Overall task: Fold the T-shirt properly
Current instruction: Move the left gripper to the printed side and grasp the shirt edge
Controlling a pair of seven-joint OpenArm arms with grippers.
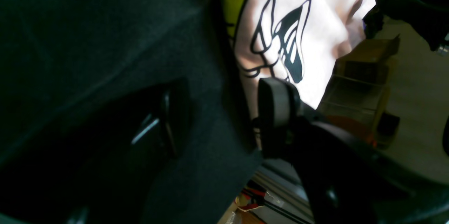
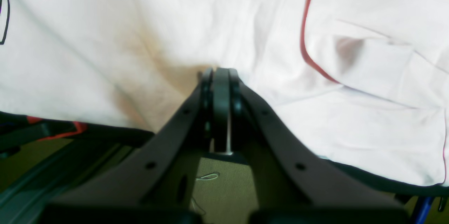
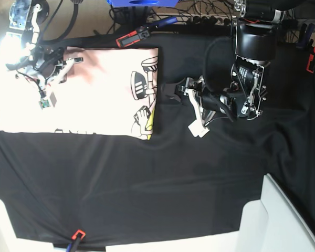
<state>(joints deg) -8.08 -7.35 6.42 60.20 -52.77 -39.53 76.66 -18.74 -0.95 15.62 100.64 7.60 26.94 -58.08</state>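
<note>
The large pale pink cotton T-shirt (image 3: 73,92) lies as a long folded rectangle on the far left part of the black table cloth (image 3: 163,178), its printed face up. The black-and-yellow cartoon graphics (image 3: 143,100) sit along its right-hand folded edge, and a strip of black lettering shows at the near edge.

The main risk, as I judge it, sits at the right gripper (image 2: 220,76). Its jaws are pressed together on a pinch of the pale fabric near the shirt's far left edge, where the cloth gathers into creases around the fingertips. If that arm lifts or pulls sideways without a second hold, the fold could drag open or skew, and the straight edges would be lost. A grip on only the top layer would peel the layers apart instead of carrying them together; how many layers it holds cannot be told.

The left gripper (image 3: 199,113) hangs over bare cloth just beside the shirt's right edge, jaws apart and holding nothing. From its wrist view one dark finger (image 1: 277,104) stands before the cartoon print. If it closes there, it could snag the table cloth along with the shirt.

The shirt's surface is mostly flat, with shallow wrinkles and a thin red seam line (image 2: 305,38) showing near the right gripper.
</note>
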